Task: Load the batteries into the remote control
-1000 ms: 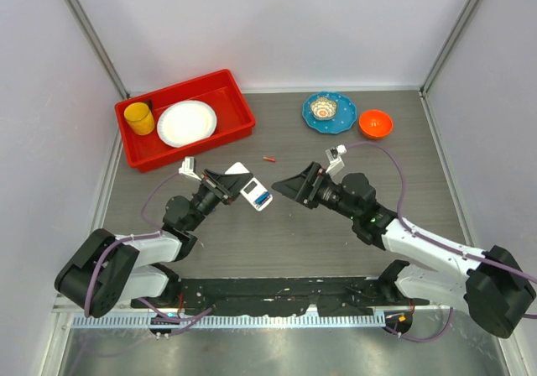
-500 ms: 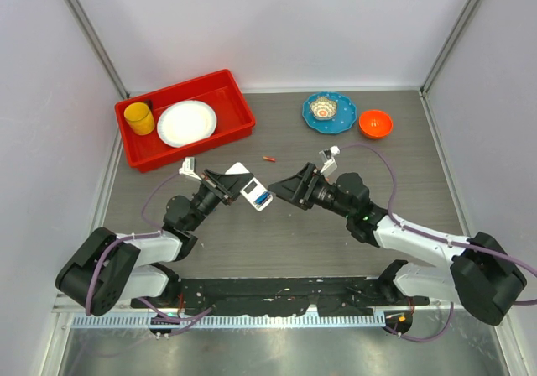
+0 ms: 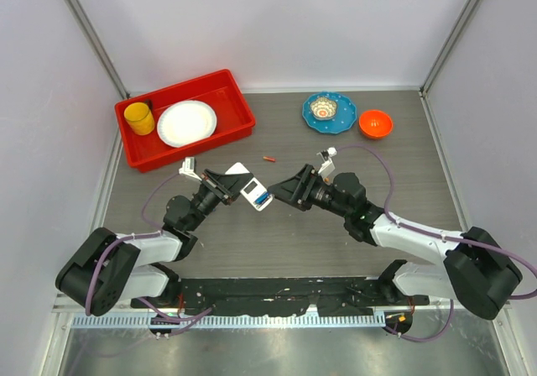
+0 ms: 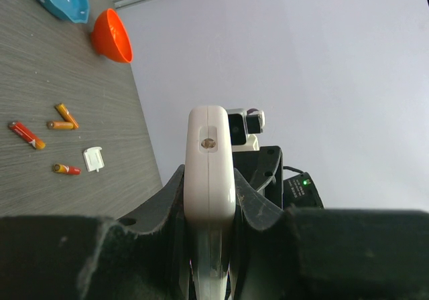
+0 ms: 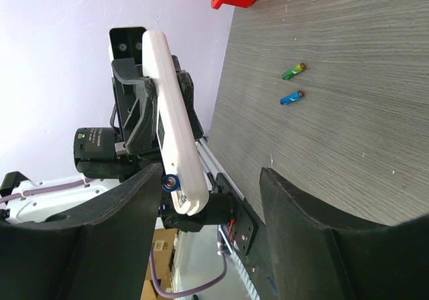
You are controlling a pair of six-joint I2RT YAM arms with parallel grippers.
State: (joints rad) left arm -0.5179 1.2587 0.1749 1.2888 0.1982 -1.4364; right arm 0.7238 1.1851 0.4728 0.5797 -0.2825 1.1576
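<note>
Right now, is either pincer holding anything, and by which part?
The left pincer clamps the remote control around its middle, both ends sticking out beyond the fingers. The right pincer is open and holds nothing.

White remote control [image 3: 253,192] aloft, blue battery [image 3: 263,198] inside; other batteries [image 4: 66,169] scattered flat.

White-shelled arms [image 3: 419,240] with black joints; left gripper [image 3: 239,185] and right gripper [image 3: 284,187] matte black; purple cables [image 5: 153,266]; a green light [image 4: 305,181] at four o'clock.
</note>
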